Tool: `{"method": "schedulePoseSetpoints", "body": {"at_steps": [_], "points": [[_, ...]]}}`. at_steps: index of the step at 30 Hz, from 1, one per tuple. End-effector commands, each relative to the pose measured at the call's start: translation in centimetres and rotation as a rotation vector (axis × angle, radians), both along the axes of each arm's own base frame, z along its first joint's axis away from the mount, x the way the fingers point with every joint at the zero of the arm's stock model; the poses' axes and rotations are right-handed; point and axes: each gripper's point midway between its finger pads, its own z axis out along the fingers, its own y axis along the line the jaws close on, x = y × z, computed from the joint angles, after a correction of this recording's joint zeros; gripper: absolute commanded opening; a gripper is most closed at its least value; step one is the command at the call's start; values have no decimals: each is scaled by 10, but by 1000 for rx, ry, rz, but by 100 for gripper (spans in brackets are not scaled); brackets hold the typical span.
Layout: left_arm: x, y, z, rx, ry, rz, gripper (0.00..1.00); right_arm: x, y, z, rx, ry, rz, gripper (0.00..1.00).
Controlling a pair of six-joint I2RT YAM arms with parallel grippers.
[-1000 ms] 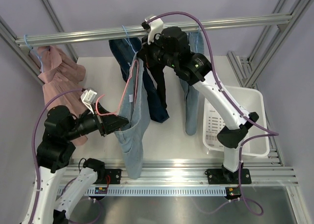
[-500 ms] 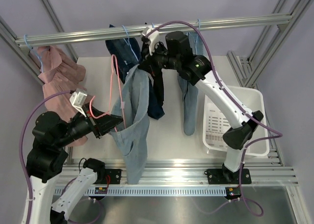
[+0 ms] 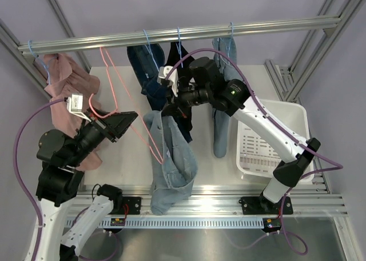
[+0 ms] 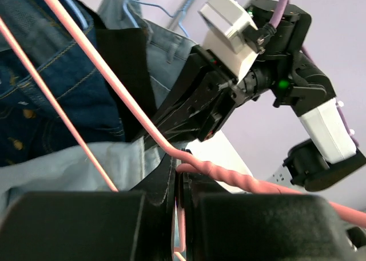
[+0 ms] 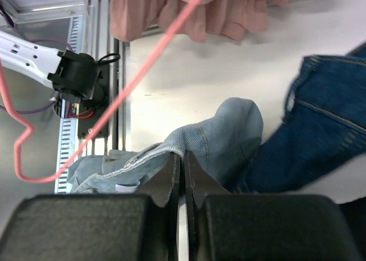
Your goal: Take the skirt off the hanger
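Left gripper [image 4: 178,178] is clamped on the pink wire hanger [image 4: 223,175], and right gripper [image 5: 183,158] is pinched shut on the light-blue denim skirt [image 3: 171,169], which hangs from it over the table's near edge, beside the hanger's lower corner.

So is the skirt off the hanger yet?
Almost. The left gripper pinches the pink hanger, the right gripper pinches the blue skirt, and most of the skirt hangs clear of the wire. One hanger corner sits right by the skirt; I can't tell if it's free. To do: pull them apart.
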Motion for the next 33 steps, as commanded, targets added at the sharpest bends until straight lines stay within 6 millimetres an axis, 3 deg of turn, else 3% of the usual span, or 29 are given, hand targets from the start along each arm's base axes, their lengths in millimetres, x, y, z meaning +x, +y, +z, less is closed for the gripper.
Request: {"method": "schedulePoseSetpoints", "body": {"at_steps": [1, 3, 8, 12, 14, 17, 18, 21, 23, 26, 28, 29, 30, 33], "points": [[-11, 16, 21, -42, -33, 76, 0, 9, -30, 64, 118, -128, -31, 0], [-17, 26, 6, -23, 26, 126, 0, 10, -39, 69, 105, -169, -18, 0], [-19, 48, -34, 71, 138, 241, 0, -9, -52, 44, 7, -219, 128, 0], [-10, 44, -74, 159, 272, 229, 0, -34, -62, 20, -30, -215, 271, 2], [-7, 36, -82, 173, 302, 188, 0, -50, -68, 7, -46, -200, 351, 5], [1, 22, -89, 183, 334, 124, 0, -55, -72, -37, -150, -134, 389, 7], [4, 19, -87, 181, 326, 109, 0, -52, -76, -64, -228, -104, 372, 8], [14, 11, -88, 193, 331, 77, 0, -51, -79, -112, -342, -33, 341, 11], [21, 8, -87, 205, 340, 73, 0, -51, -81, -130, -361, -2, 316, 16], [34, 2, -87, 216, 352, 55, 0, -50, -83, -131, -337, -22, 277, 21], [40, -5, -84, 208, 347, 29, 0, -50, -85, -121, -311, -60, 252, 25], [48, -8, -82, 206, 348, 26, 0, -50, -87, -120, -308, -62, 239, 30], [52, -10, -82, 207, 351, 21, 0, -48, -89, -116, -302, -79, 220, 44], [71, -13, -73, 202, 347, 26, 0, -51, -98, -92, -235, -101, 189, 60]]}}
